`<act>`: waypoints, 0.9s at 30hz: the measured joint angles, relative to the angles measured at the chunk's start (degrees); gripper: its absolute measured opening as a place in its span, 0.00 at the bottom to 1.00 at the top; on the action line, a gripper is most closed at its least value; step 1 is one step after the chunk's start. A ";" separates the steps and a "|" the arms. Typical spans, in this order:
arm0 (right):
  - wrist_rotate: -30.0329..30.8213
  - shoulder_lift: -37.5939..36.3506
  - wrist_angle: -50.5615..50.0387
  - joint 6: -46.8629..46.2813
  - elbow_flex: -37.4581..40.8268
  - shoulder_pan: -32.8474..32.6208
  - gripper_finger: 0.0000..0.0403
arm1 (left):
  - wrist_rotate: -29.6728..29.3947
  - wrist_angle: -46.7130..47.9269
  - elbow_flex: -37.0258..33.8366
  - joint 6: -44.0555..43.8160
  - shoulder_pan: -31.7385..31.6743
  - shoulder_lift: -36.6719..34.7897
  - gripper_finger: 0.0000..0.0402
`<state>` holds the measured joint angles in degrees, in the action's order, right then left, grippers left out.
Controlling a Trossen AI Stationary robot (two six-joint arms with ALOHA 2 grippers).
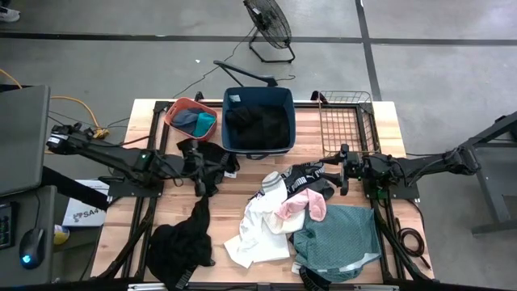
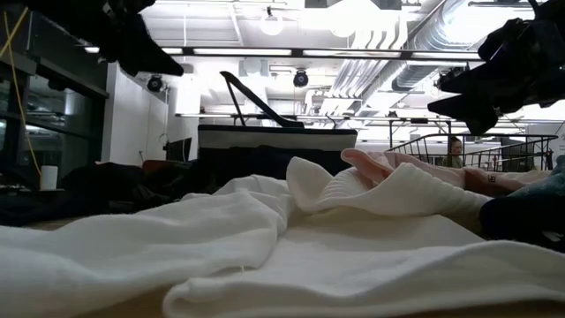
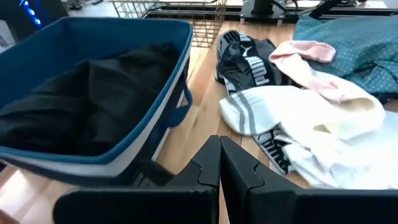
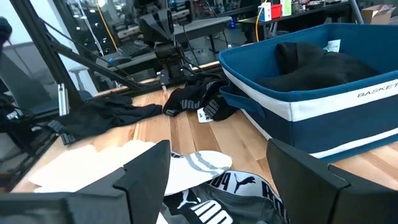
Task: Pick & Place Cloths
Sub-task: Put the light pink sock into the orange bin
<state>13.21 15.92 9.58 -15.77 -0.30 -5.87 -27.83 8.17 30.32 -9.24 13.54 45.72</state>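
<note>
Wooden table [image 1: 161, 109], navy tub [image 1: 258, 120] half hiding black cloths [image 1: 260, 125]

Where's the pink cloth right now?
In the high view the pale pink cloth lies on the table's right half, between the white cloth and the teal-green cloth, overlapping both.

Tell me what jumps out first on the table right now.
The heap of cloths at the table's front: a white cloth, a pink one and a big teal one, with a black cloth lying apart toward the left. At the back, the navy tub already holds dark cloths, with an orange basin beside it. The right gripper hangs open above the patterned cloth.
</note>
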 joint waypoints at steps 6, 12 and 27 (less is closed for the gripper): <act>-1.36 0.00 2.13 -17.33 -0.02 0.00 0.64 | 1.93 -2.78 -3.08 -0.04 0.00 -2.48 0.00; -1.16 0.47 2.72 -20.02 -1.32 -0.22 0.64 | 3.16 -2.52 -3.97 -0.19 0.00 -4.19 0.00; 15.42 23.75 -18.83 -20.47 -26.22 -14.16 0.64 | 5.27 -1.68 -3.89 1.93 0.02 -12.94 0.00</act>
<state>28.63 39.68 -9.25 -36.24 -26.52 -20.03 -22.56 6.49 26.43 -7.31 13.56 32.77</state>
